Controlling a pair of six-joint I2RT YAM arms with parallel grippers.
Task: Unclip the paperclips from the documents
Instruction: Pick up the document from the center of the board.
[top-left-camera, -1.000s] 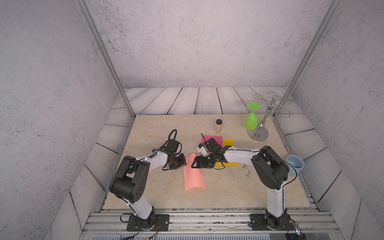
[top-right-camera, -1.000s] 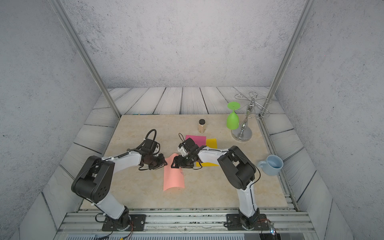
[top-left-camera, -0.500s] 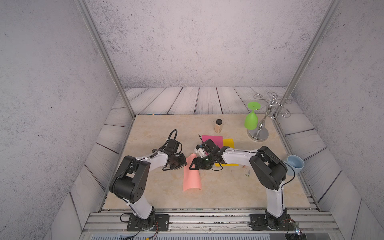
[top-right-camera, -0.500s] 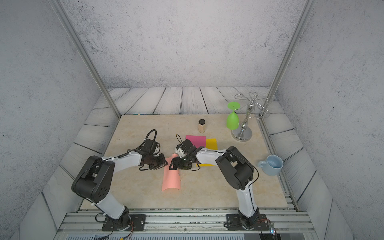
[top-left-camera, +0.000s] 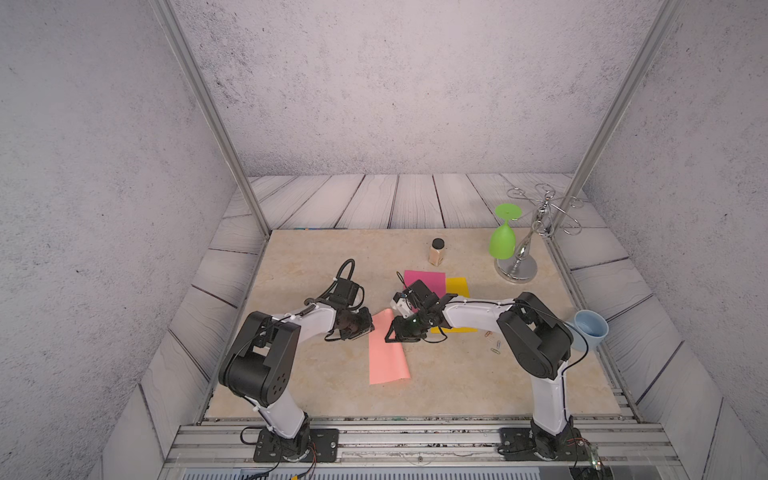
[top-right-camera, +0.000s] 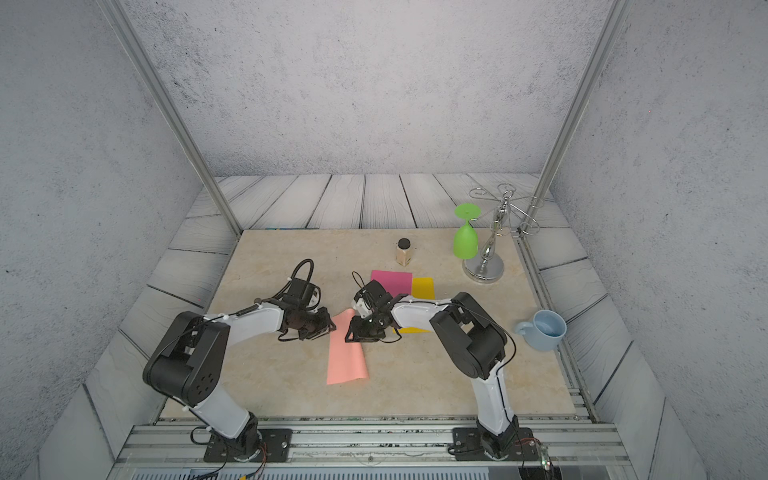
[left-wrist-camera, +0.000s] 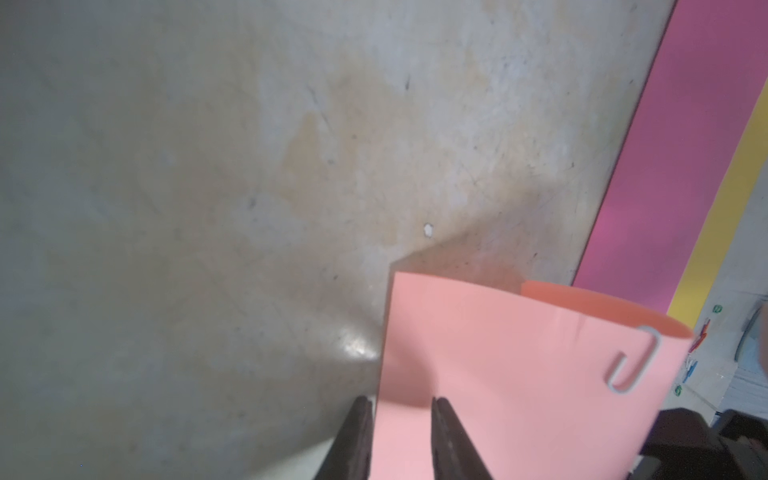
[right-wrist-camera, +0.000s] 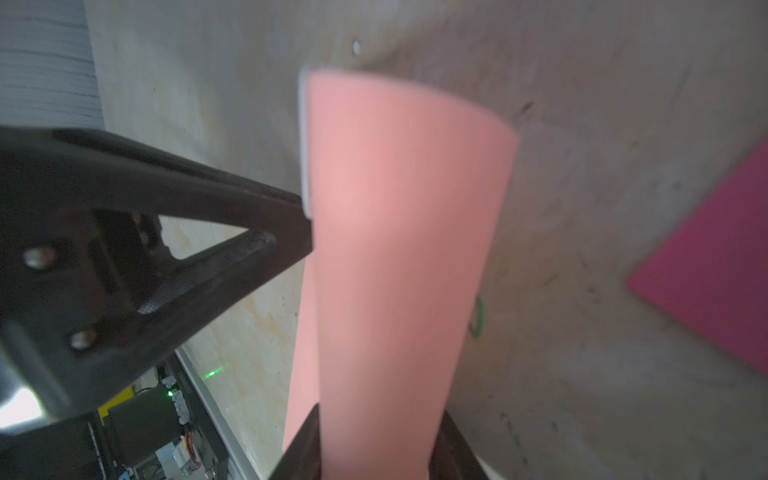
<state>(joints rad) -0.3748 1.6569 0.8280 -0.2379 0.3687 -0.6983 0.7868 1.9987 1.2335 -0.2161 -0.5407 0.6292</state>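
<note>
Now | salmon sheet (top-left-camera: 386, 357) curled | long axis front-to-back | silver paperclip (left-wrist-camera: 633, 361) on edge

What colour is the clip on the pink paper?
Silvery white. Left wrist view shows the paperclip on pink paper best.

The salmon pink sheet (right-wrist-camera: 407, 249) runs up the middle of the view, bowed outward across its width. The right end effector (right-wrist-camera: 378, 419) stands at the sheet's near end, with one black finger (right-wrist-camera: 303, 449) on each side of it. Whether the fingers clamp the sheet is not discernible. The left end effector (right-wrist-camera: 286, 224) reaches in from the side, its tip touching one long edge of the sheet. A green paperclip (right-wrist-camera: 478, 318) lies on the tabletop (right-wrist-camera: 582, 124) just beside the opposite edge. A magenta sheet (right-wrist-camera: 715, 270) lies flat, apart from both.
</note>
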